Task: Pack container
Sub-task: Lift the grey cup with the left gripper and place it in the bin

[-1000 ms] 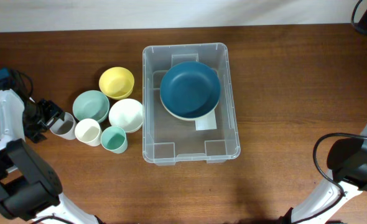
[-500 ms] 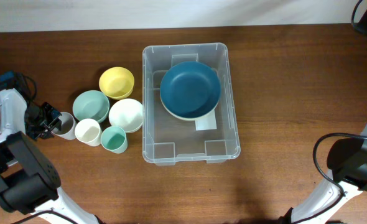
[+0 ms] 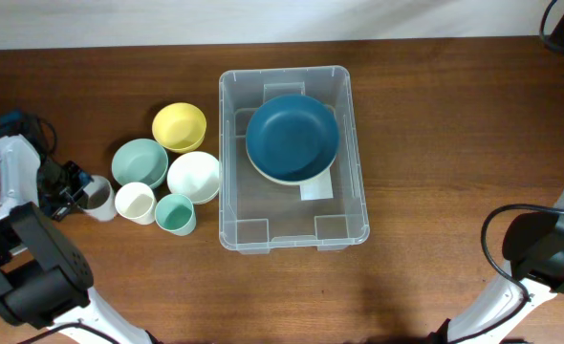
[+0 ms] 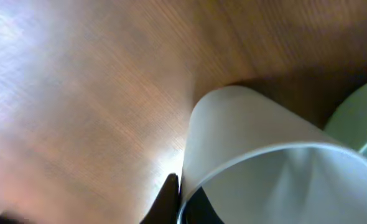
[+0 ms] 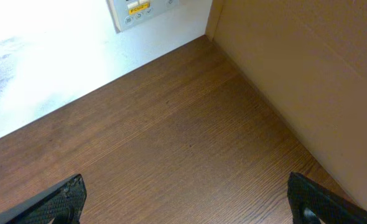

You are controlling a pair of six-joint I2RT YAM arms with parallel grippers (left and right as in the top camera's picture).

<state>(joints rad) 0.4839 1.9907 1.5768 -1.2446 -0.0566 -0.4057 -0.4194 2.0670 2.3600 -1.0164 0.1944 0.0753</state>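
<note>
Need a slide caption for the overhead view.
Left gripper pinches the rim of the grey cup left of the clear container, which already holds a dark blue bowl.

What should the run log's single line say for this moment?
left gripper: shut on grey cup | right gripper: open, empty | container: holds blue bowl

1 bin [image 3: 355,205]. 4 bowls: blue bowl [image 3: 292,137], yellow bowl [image 3: 179,125], green bowl [image 3: 138,161], white bowl [image 3: 193,176]. 3 cups: grey cup [image 3: 97,197], cream cup [image 3: 135,203], teal cup [image 3: 175,214]. Pale rim under the blue bowl, maybe a fifth bowl, can't tell.
</note>
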